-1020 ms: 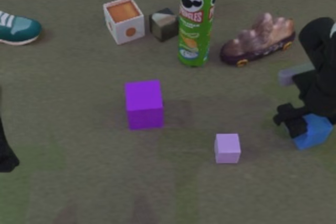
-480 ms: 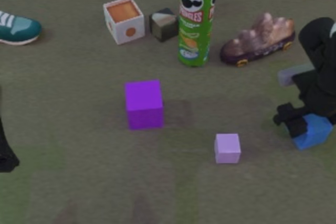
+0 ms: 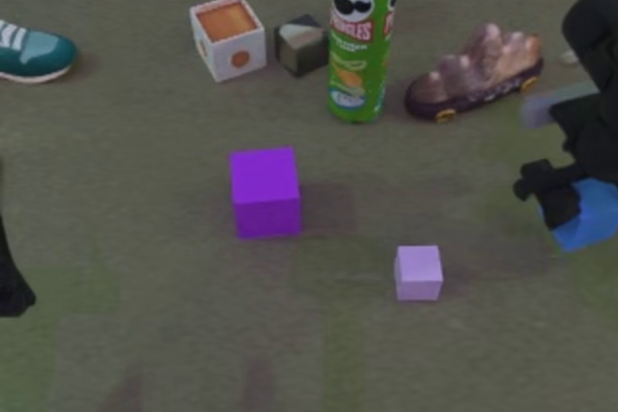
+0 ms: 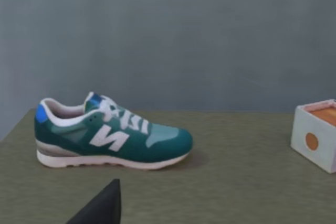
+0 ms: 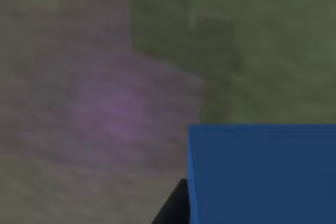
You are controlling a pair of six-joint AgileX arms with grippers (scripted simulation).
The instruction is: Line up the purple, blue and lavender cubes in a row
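Table (image 3: 145,335): one flat, mottled olive surface with a matte, cloth-like look.
Pringles can (image 3: 362,36): one tall green cylinder, glossy, upright at the far middle.
Shoes: one. A teal sneaker (image 3: 34,50) with white laces at the far left; a brown, lumpy toy car on wheels (image 3: 473,74) to the right of the can.
Right gripper (image 3: 565,207): black, at the right edge, clamped on the blue cube.
Left gripper (image 3: 12,287): black, parked at the left edge; cannot tell how its fingers stand.
Purple cube (image 3: 264,190): one, matte, largest, mid-table.
Blue cube (image 3: 589,224): one, matte, tilted in the right gripper at the right edge.
White cube with orange faces (image 3: 228,38): one, far left of the can.
Lavender cube (image 3: 418,272): one, pale, matte, smallest of the three, right of and nearer than the purple cube.
Dark grey-and-beige cube (image 3: 300,43): one, between the white cube and the can.
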